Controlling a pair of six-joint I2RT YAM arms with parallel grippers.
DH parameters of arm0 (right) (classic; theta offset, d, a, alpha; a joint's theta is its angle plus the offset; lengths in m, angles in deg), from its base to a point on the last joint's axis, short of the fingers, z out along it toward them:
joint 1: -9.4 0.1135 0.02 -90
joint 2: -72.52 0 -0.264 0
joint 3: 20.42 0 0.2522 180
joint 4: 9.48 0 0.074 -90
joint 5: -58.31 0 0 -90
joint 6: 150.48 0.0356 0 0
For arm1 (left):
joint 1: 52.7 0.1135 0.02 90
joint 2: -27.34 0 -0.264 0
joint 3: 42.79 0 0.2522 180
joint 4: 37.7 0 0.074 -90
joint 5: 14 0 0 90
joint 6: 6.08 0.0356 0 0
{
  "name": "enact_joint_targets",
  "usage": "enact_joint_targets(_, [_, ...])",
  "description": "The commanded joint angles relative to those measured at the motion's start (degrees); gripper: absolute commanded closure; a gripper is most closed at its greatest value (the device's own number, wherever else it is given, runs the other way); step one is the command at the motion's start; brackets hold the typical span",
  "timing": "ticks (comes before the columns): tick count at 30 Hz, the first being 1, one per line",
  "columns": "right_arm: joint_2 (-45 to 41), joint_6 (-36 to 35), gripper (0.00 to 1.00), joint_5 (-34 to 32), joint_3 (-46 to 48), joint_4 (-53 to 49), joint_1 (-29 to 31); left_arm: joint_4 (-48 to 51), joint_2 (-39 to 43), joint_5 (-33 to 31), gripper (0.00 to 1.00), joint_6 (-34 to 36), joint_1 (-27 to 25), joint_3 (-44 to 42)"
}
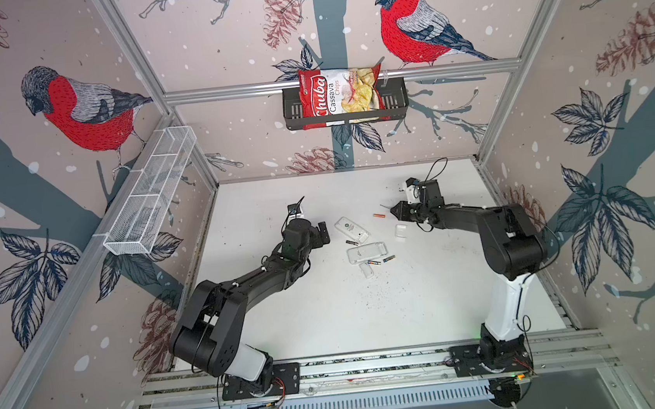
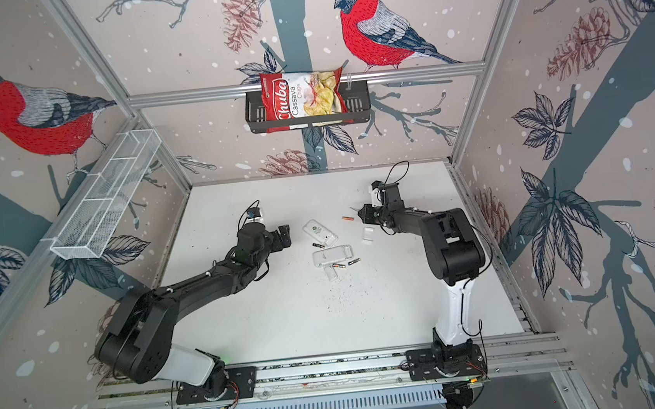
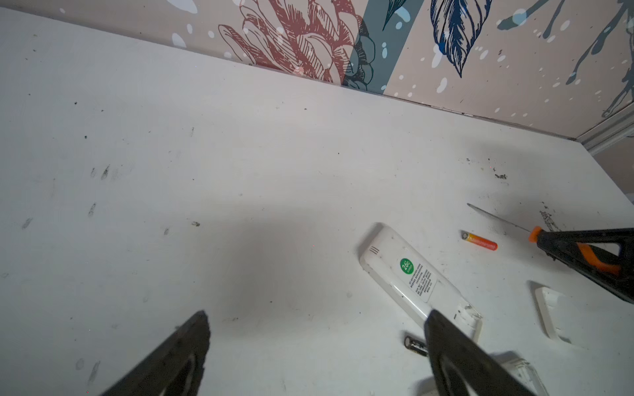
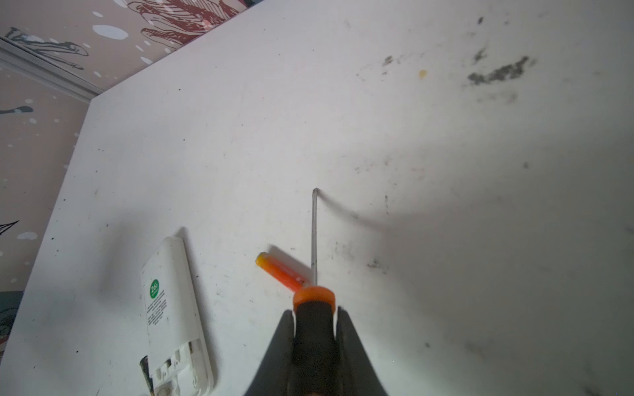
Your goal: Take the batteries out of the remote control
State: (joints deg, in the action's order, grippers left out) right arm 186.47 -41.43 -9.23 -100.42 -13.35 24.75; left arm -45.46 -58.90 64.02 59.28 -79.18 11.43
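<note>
Lying loose on the tabletop [image 1: 328, 318], all four batteries look to be out already. The orange-red battery [image 1: 379, 215] sits towards the far edge, its long axis roughly along that edge, just beside the screwdriver [image 4: 314, 308] shaft and nearest the right arm. One dark battery [image 1: 352, 242] lies just beside the white remote [image 1: 351, 229], and a pair of dark batteries [image 1: 373, 262] lies by the second remote [image 1: 366, 252]. The right jaws are clamped on the screwdriver's handle. The left jaws gape wide and empty, on the white remote's left-edge side.
</note>
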Motion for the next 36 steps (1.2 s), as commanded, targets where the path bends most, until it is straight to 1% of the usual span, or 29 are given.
enact_joint_targets(1, [1.0,-1.5,1.00,0.9,0.1,-3.1,0.3,-1.3,0.5,0.1,0.03,-0.4,0.0,-0.5])
enact_joint_targets(6, [0.4,-1.1,1.00,1.4,1.4,-2.3,0.2,-1.7,0.3,0.2,0.03,-0.7,0.1,-0.9])
enact_joint_targets(15, [-3.6,-0.7,1.00,1.0,4.3,-1.9,0.6,-1.5,0.3,-0.1,0.03,-0.6,0.1,-0.8])
enact_joint_targets(21, [-6.1,-0.4,1.00,-0.3,4.6,-1.5,0.6,-1.5,0.2,0.2,0.03,-0.9,0.0,-0.8])
enact_joint_targets(25, [-10.5,0.5,1.00,-2.7,6.3,0.0,0.4,-0.7,1.0,0.0,0.03,-0.8,0.1,-0.8])
enact_joint_targets(27, [-13.3,1.2,1.00,-5.6,9.0,1.2,0.2,-0.4,1.6,-0.5,0.03,-0.6,0.1,-1.0])
enact_joint_targets(30, [-18.1,3.5,1.00,-9.8,16.1,5.3,-1.1,0.0,2.8,-1.2,0.03,-0.3,0.1,-1.5])
enact_joint_targets(33, [-22.4,7.9,1.00,-11.1,25.3,12.4,-3.4,-0.4,4.2,-1.6,0.03,-0.2,0.1,-2.6])
enact_joint_targets(36, [-24.0,8.7,1.00,-13.5,30.6,15.3,-3.6,-0.9,5.7,-1.9,0.03,-0.3,0.1,-4.1])
